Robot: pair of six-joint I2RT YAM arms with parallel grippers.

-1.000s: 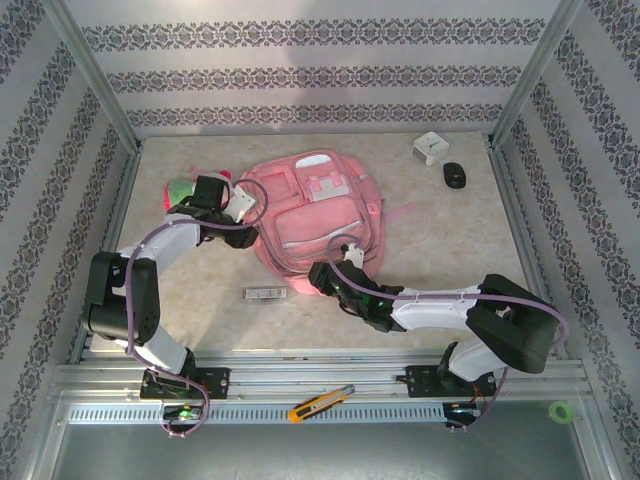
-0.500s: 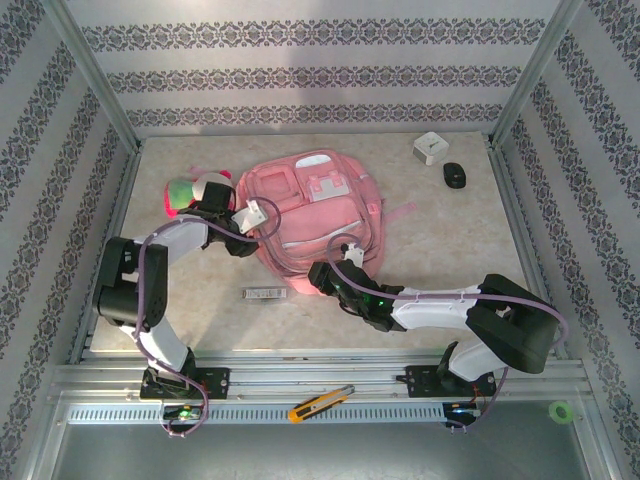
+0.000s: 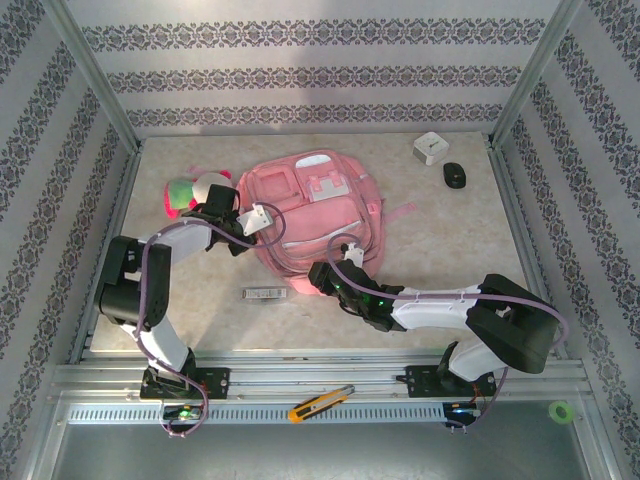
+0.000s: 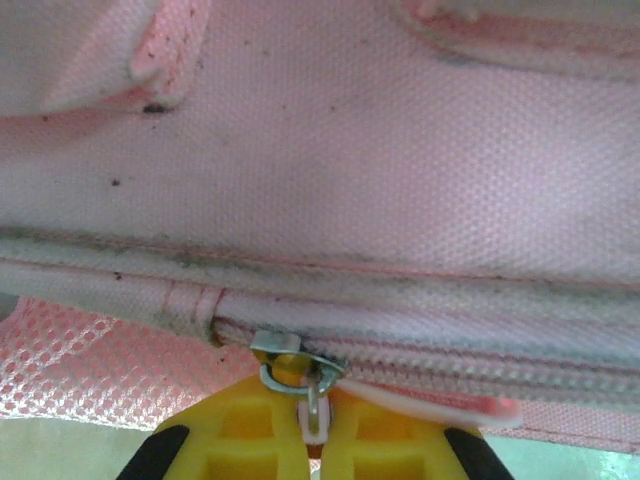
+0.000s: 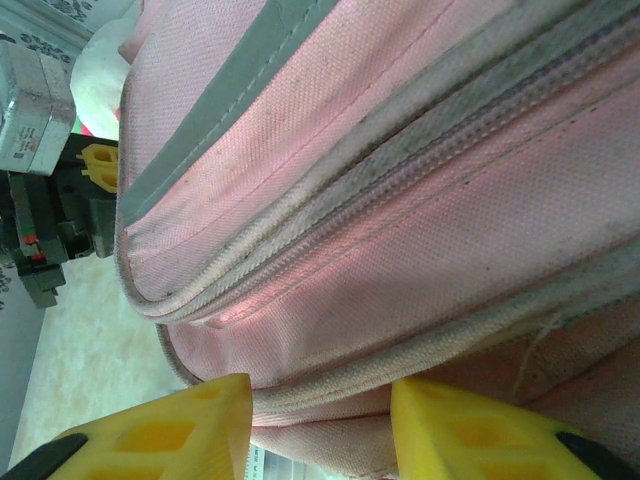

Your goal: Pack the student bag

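The student bag, big and pink, lies flat in the middle of the table. My left gripper is at the bag's left edge. In the left wrist view the yellow fingers are shut on the zipper pull, which hangs from the metal slider at the end of a closed zip. My right gripper is at the bag's near edge. Its fingers straddle a fold of the bag's seam, and the fabric fills the gap between them.
A pink, green and white plush toy lies just left of the bag. A white box and a black mouse sit at the back right. A small silvery item lies near the front, a utility knife on the rail.
My left gripper came down at the bag's left edge and closed on the zipper pull. The right arm stayed put.
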